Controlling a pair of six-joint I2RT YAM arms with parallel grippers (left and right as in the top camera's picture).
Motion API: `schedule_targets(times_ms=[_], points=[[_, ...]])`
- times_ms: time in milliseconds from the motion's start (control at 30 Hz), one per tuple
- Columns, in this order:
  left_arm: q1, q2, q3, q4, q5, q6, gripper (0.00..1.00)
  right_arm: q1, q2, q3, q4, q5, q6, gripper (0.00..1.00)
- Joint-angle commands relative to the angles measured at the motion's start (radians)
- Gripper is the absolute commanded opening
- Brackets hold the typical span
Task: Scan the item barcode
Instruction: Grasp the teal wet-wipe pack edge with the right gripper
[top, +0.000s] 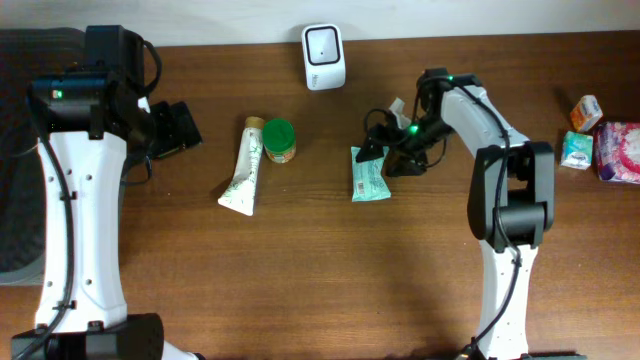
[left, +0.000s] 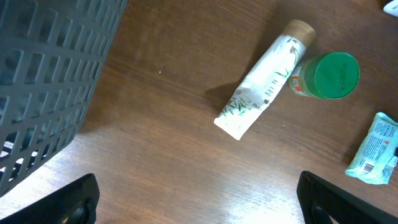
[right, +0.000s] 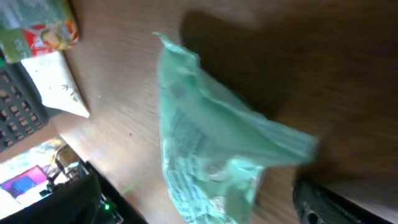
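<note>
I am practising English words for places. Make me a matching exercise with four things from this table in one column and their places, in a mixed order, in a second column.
Things:
1. white tube
2. green-lidded jar
3. pale green packet
4. white scanner

Places:
A. at the far edge, nearest the wall
B. lying flat, the leftmost of the four
C. beside the cap end of the tube
D. at the right gripper, between its open jaws

Pairs: 1-B, 2-C, 3-D, 4-A
</note>
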Motion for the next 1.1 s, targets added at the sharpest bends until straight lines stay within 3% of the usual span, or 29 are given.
schedule_targets(times_ms=[0,67,167,233,433,767,1000,1033,1067], points=[[0.007,-0.018,0.000,-0.001,-0.008,-0.005,0.99,0.032,0.024,-0.067,0.055,0.040,-0.008,0.67],[0.007,-0.018,0.000,-0.001,-0.008,-0.005,0.99,0.036,0.024,-0.083,0.082,0.052,-0.007,0.39],[0.007,-0.018,0.000,-0.001,-0.008,-0.005,0.99,0.036,0.024,-0.083,0.094,0.052,0.015,0.31],[0.007,-0.018,0.000,-0.001,-0.008,-0.005,0.99,0.036,0.024,-0.082,0.101,0.046,0.041,0.20],[0.007,-0.018,0.000,-0.001,-0.008,-0.005,0.99,0.022,-0.035,0.032,0.043,-0.101,0.040,0.05],[0.007,-0.018,0.000,-0.001,-0.008,-0.005,0.99,0.016,-0.163,0.163,0.011,-0.119,0.040,0.04],[0.007,-0.018,0.000,-0.001,-0.008,-0.005,0.99,0.024,-0.158,0.100,-0.134,0.240,0.040,0.05],[0.007,-0.018,0.000,-0.001,-0.008,-0.005,0.99,0.025,-0.158,0.068,-0.119,0.288,0.040,0.23],[0.007,-0.018,0.000,-0.001,-0.008,-0.005,0.99,0.024,-0.158,0.053,-0.110,0.323,0.040,0.59]])
